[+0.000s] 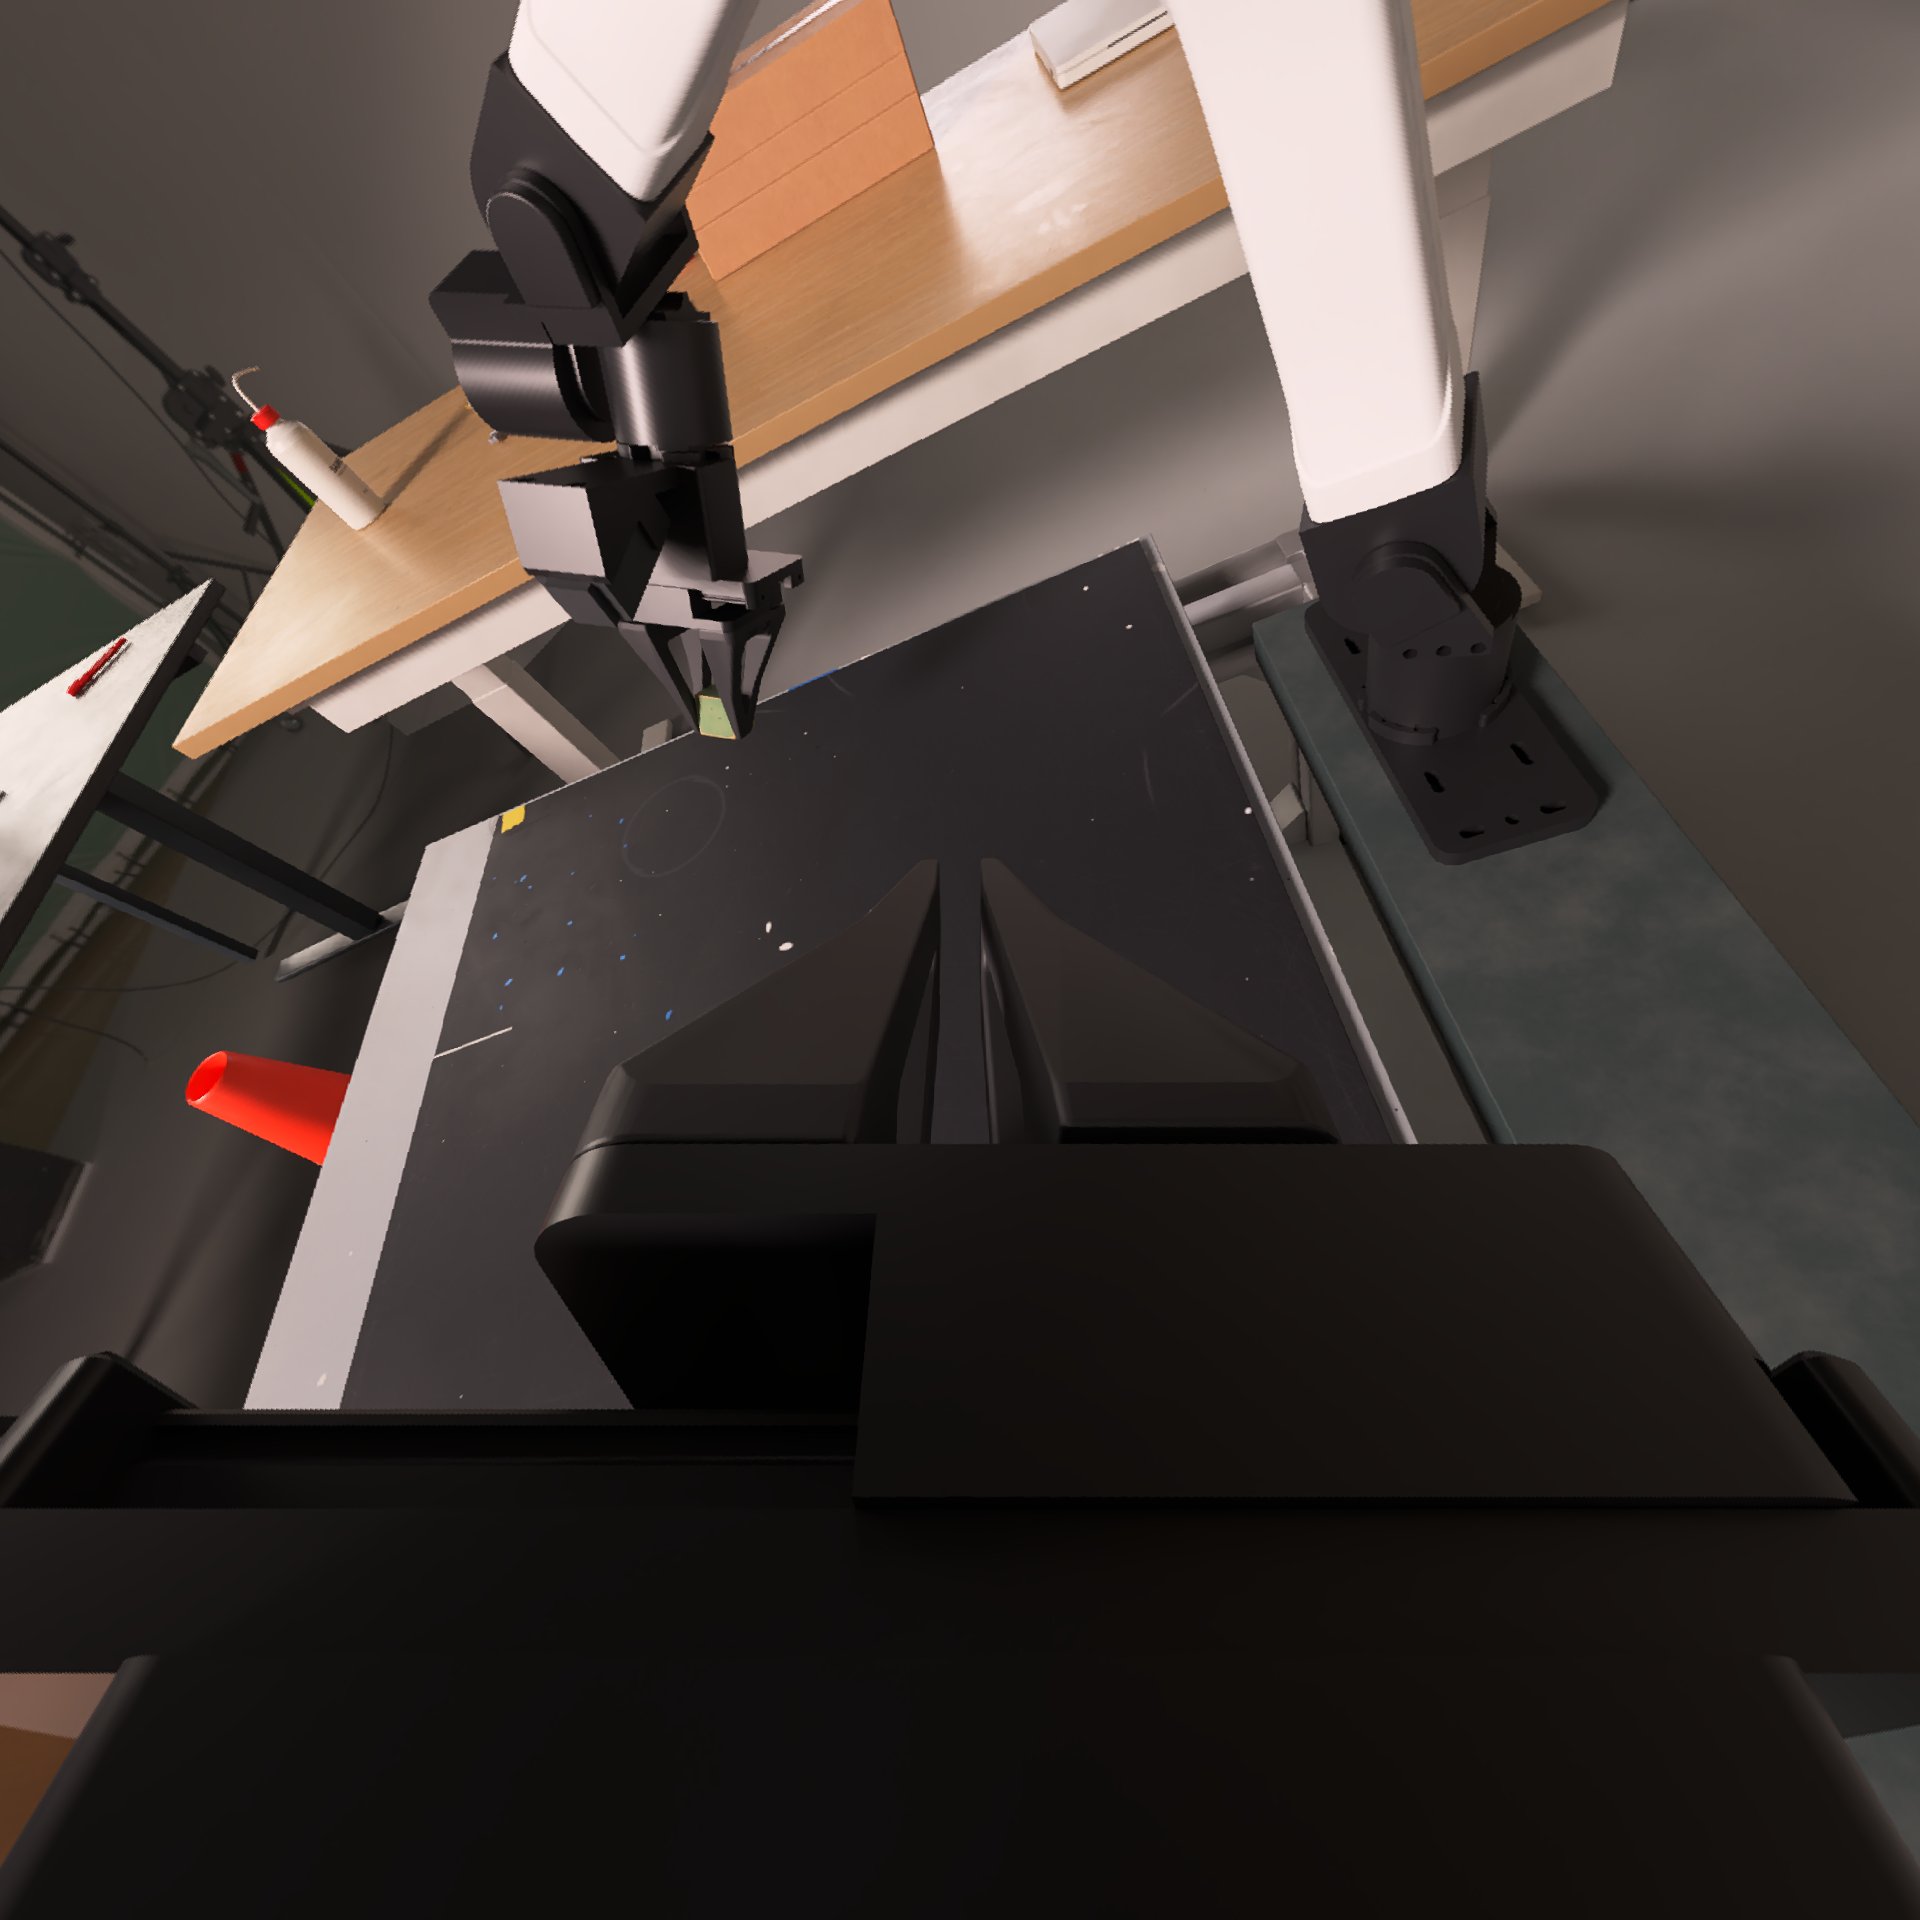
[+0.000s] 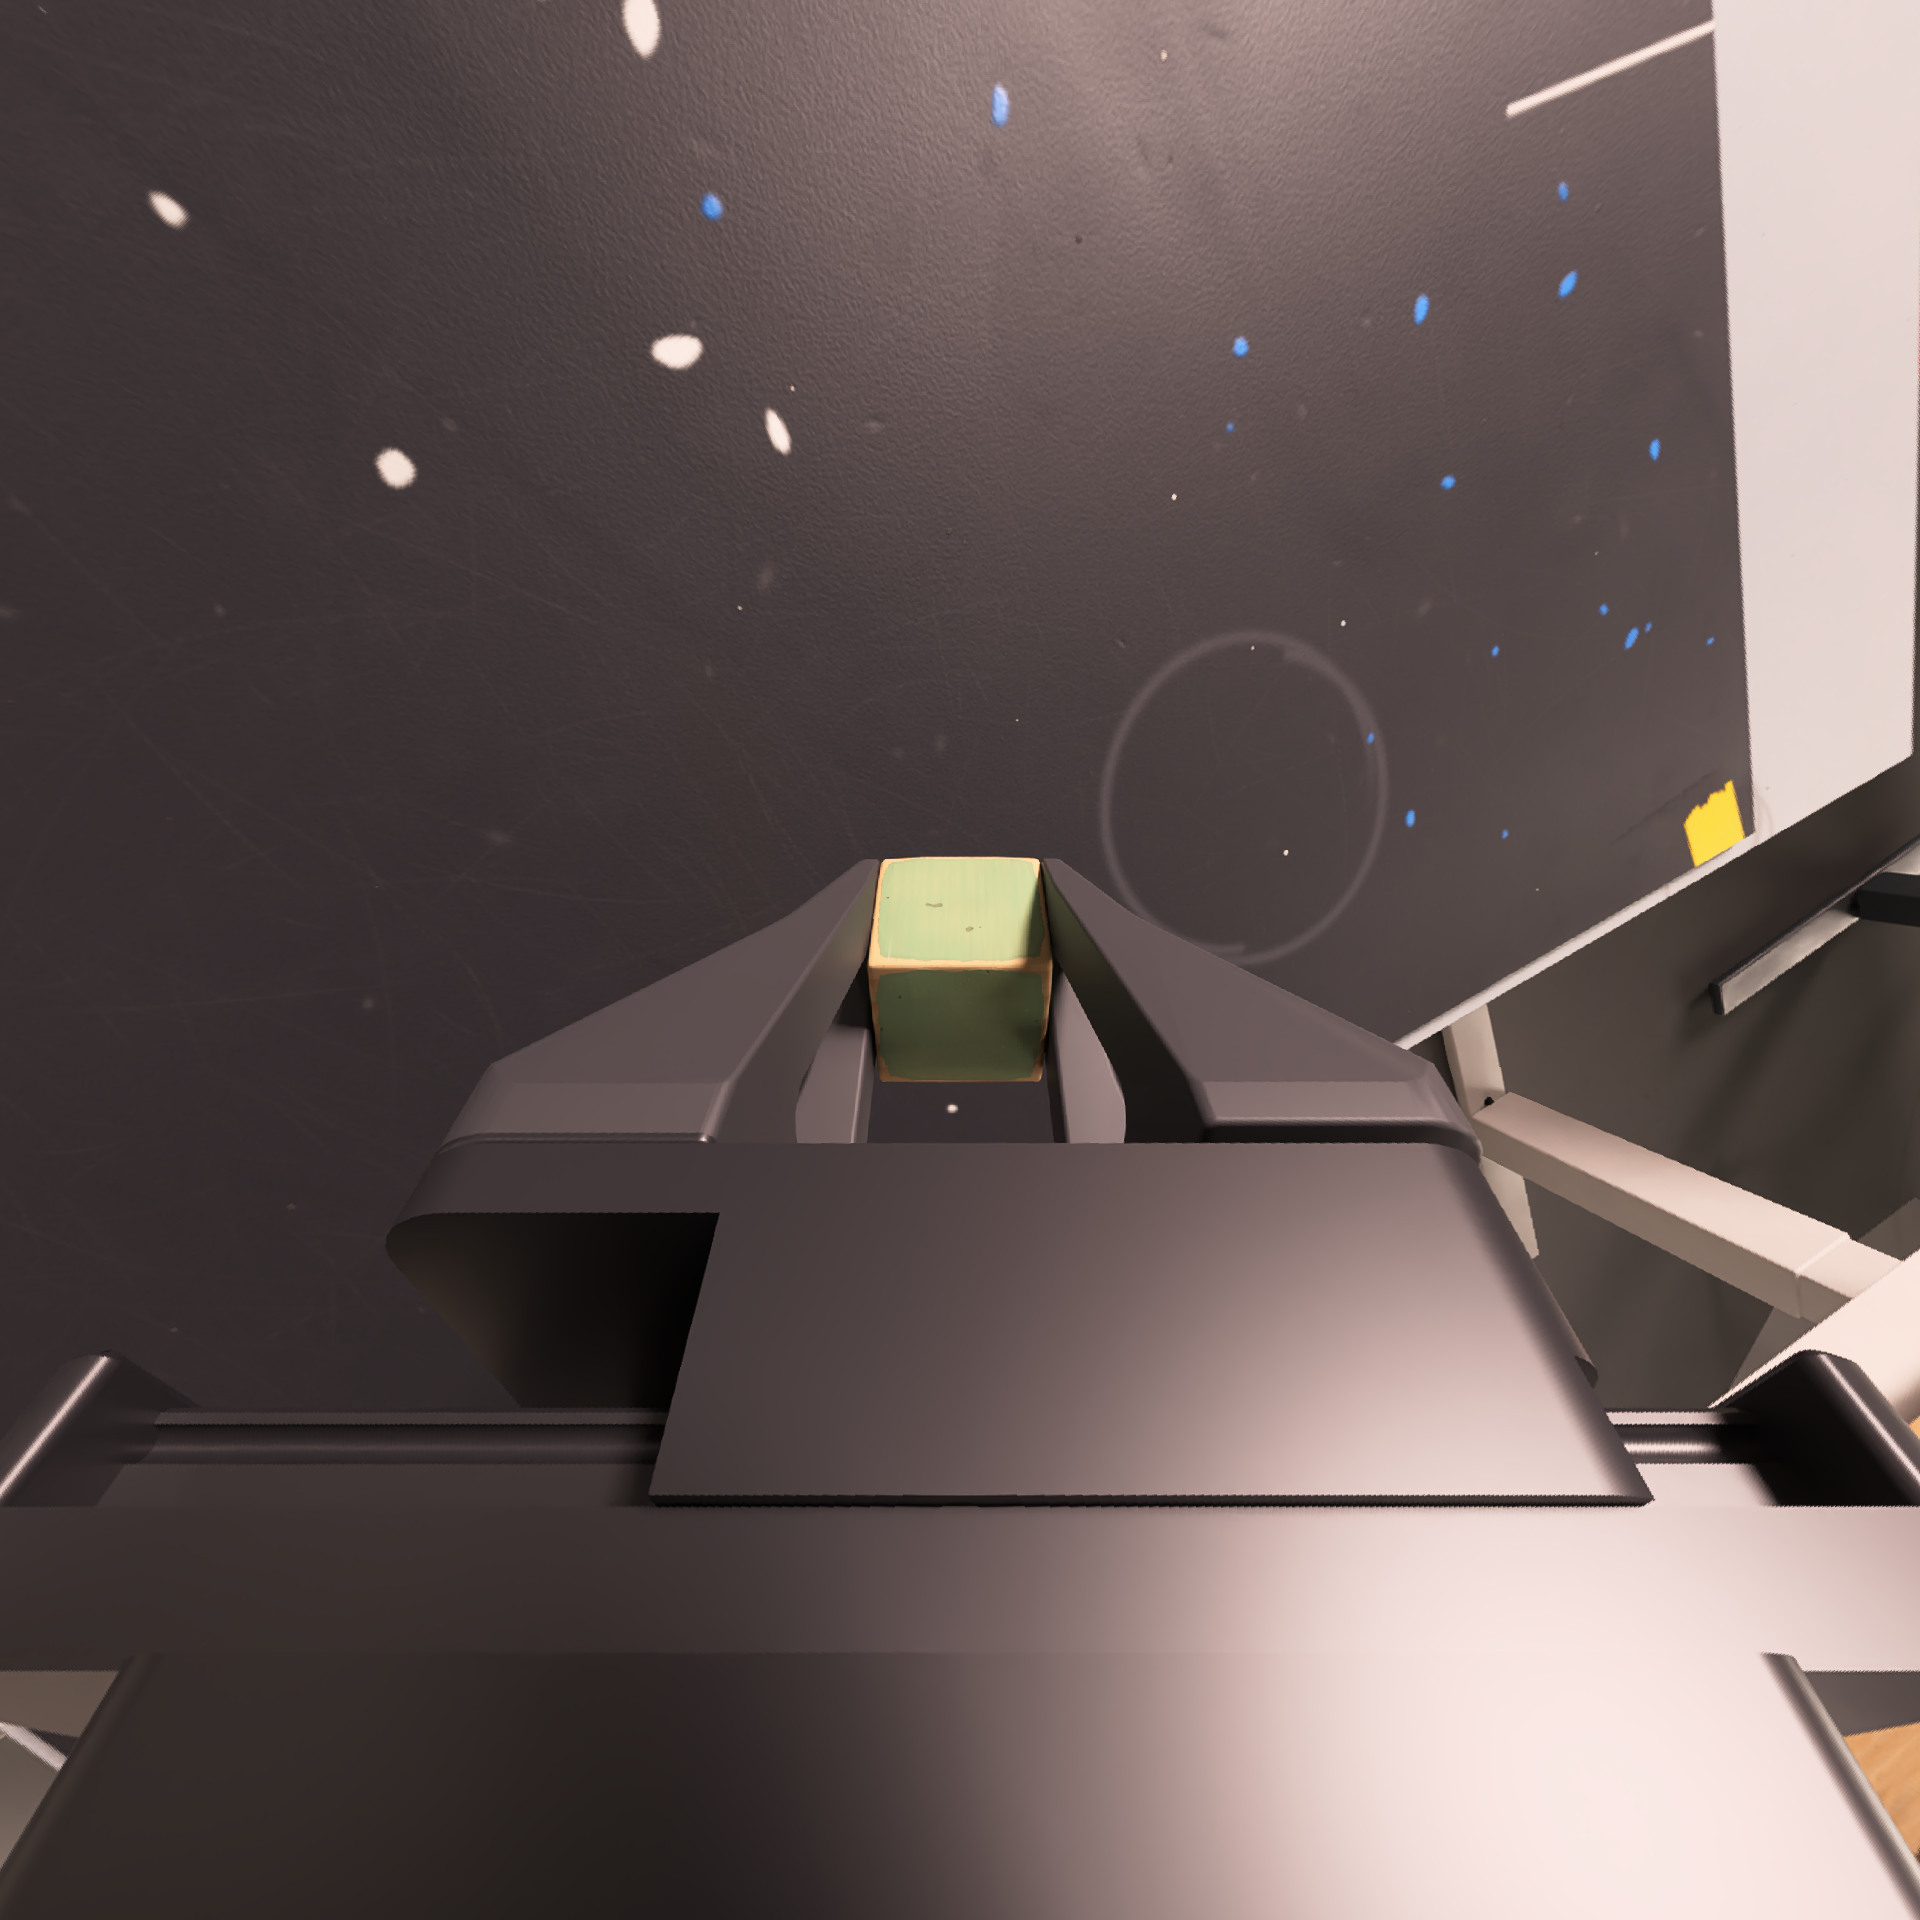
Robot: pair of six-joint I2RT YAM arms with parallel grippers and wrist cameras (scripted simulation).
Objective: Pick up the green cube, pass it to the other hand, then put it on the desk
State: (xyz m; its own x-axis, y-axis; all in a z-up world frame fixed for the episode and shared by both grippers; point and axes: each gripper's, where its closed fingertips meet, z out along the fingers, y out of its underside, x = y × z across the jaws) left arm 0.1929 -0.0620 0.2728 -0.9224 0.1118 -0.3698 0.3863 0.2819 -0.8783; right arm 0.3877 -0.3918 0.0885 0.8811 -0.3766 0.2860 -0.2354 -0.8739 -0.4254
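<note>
Right hand [image 2: 958,883] half-hiding green cube [image 2: 956,966]

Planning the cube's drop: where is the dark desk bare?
The dark desk is bare ahead of the right end effector holding the green cube, from the faint ring mark leftward. No clutter; the left end effector hangs shut, empty.

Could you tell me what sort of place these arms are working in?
Probably a lab or workshop. The dark desk is scuffed and flecked with paint, a wooden bench behind it carries a squeeze bottle and a cardboard box, and an orange cone lies on the floor.
</note>
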